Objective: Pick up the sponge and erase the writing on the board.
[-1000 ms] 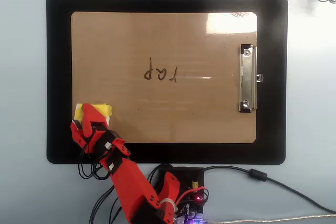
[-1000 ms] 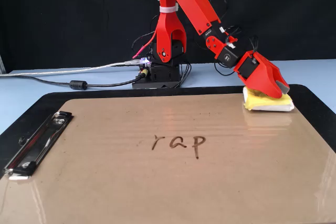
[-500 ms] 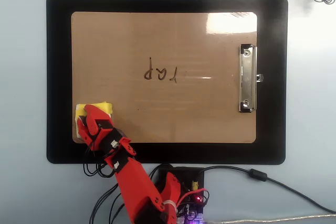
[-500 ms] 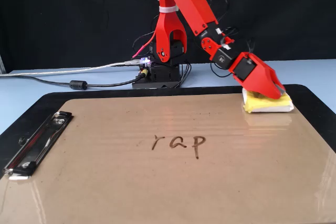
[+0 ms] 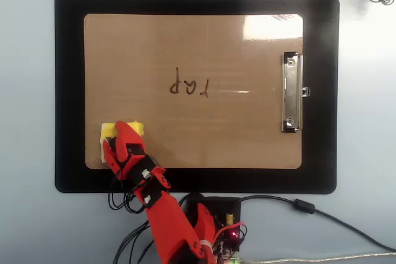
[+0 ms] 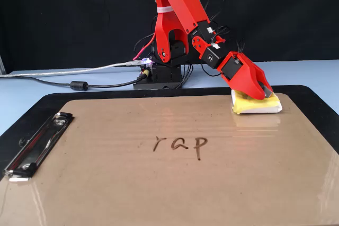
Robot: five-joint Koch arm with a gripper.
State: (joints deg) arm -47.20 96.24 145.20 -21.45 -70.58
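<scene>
Glossy tan-brown clipboard [image 6: 159,183] carries thin dark marker letters [image 6: 180,143] mid-board, unwiped, while the red gripper [image 6: 260,92] sits over the small yellow sponge block [image 6: 253,104] at its corner, apparently for pickup; jaw state unclear.

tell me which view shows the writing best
The fixed view: the writing reads upright as "rap", large and unobstructed on the board. The overhead view shows it whole too, but upside down and smaller.
</scene>
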